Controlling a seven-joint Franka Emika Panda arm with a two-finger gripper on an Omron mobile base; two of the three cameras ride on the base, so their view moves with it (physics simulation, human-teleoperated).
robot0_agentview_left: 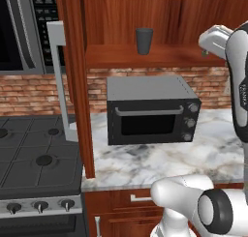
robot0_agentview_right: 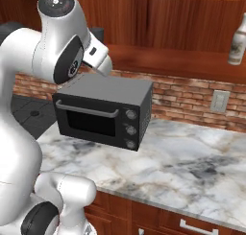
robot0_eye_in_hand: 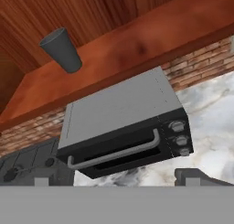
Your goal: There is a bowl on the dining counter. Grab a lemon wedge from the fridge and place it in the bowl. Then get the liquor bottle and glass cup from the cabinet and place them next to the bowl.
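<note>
Fingers (robot0_eye_in_hand: 116, 179) spread wide, empty, well short of glass cup (robot0_eye_in_hand: 61, 49) on cabinet (robot0_eye_in_hand: 137, 45) shelf.

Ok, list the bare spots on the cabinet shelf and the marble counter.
Cabinet shelf: bare between the glass cup and the liquor bottle. Marble counter: bare in front of and right of the toaster oven, up to the brick wall outlet. Crowded only around the oven.

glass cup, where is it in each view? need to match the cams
Left base view: glass cup top centre, upright on the cabinet shelf, above the toaster oven.
Right base view: cup not in it.
Hand view: cup upper left, on the same shelf, drawn tilted.
Shared landmark: toaster oven on the marble counter.
</note>
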